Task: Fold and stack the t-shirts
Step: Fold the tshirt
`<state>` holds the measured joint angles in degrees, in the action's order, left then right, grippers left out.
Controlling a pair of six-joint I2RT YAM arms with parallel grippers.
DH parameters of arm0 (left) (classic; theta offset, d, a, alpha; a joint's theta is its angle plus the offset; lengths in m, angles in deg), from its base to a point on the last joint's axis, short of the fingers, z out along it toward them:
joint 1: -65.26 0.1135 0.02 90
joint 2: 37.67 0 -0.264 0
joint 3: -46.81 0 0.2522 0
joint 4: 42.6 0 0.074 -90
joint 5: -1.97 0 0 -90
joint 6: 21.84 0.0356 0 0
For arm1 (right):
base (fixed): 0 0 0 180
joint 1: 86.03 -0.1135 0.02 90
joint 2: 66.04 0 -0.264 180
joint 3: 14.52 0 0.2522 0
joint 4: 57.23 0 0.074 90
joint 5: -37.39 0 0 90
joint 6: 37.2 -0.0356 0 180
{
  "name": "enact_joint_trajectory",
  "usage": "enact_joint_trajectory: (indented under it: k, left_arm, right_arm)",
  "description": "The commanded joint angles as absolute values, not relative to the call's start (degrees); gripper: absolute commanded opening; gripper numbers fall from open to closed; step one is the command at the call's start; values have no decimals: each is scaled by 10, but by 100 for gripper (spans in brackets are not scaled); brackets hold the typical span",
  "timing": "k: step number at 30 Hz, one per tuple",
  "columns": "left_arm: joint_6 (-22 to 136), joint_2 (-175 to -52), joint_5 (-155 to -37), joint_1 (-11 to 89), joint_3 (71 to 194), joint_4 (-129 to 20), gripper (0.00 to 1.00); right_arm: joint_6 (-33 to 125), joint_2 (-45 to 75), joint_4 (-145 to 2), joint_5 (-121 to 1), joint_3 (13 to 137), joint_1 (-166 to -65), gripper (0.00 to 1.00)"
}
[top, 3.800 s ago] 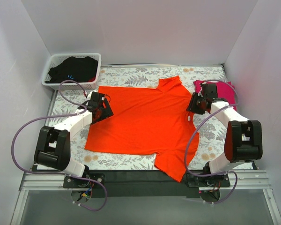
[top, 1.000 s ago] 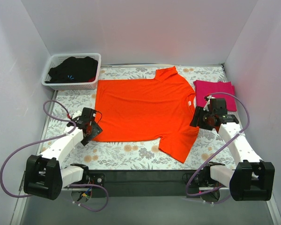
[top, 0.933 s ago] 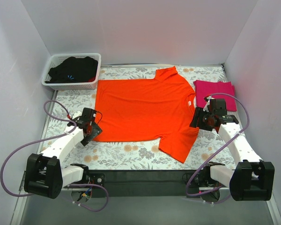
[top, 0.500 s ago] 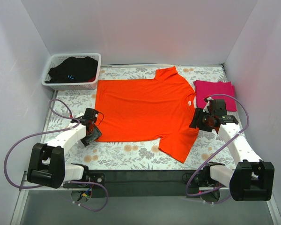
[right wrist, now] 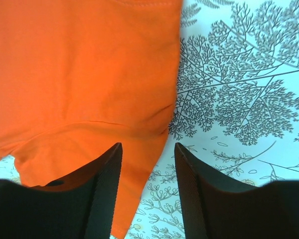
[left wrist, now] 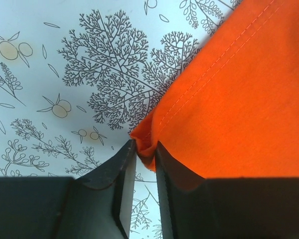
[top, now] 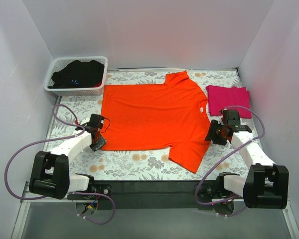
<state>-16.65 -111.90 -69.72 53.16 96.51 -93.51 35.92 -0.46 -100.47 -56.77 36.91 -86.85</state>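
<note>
Left gripper point(left wrist: 145, 149) is clenched on the near hem corner of the orange t-shirt point(top: 152, 114), with a small tuft of cloth bunched between its black fingers point(left wrist: 124, 174). Right gripper point(right wrist: 148, 149) is released. Its jaws are apart and low over the shirt's opposite end by the near sleeve. One finger is over cloth and the other over bare table, so it grips nothing.

The shirt lies flat across the middle of the table point(top: 139, 162), hem to the left and neck to the right.

Step in hand looks like taking the near edge for the first fold. Advice:
- The right side should get a matching bite before any lift. Shift it inward so both jaws straddle the cloth edge, then close.
- Catch both layers. A single-layer pinch would likely peel the shirt open.
- Raise both ends together and keep the edge taut, or it will probably skew.

Materials: the cloth is a thin matte knit, limp, with a double-stitched hem visible in the left wrist view. I expect it to sag and drag rather than hold shape. The table cover looks smooth, pale with a grey botanical print.

The magenta t-shirt point(top: 228, 98) sits folded at the far right, just beside the orange one's neck end. A white lattice basket point(top: 55, 74) in the far-left corner holds a dark garment point(top: 79, 72).
</note>
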Motion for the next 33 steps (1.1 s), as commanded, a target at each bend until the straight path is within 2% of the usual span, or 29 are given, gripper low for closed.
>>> enact_joint_trajectory:
  k: [1,4,9,33]
  left_arm:
    - [-165,-1124,-712,535,944,-920,20]
    - [-162,-1125,-715,535,945,-918,15]
    - [-160,-1119,-718,535,943,-915,15]
    - [-166,-1087,-698,534,941,-914,14]
  right_arm:
    - [337,8,-971,-562,344,-850,44]
    - [327,13,-941,-568,331,-841,40]
    - [317,28,-909,-574,324,-837,36]
    - [324,48,-872,-611,290,-811,31]
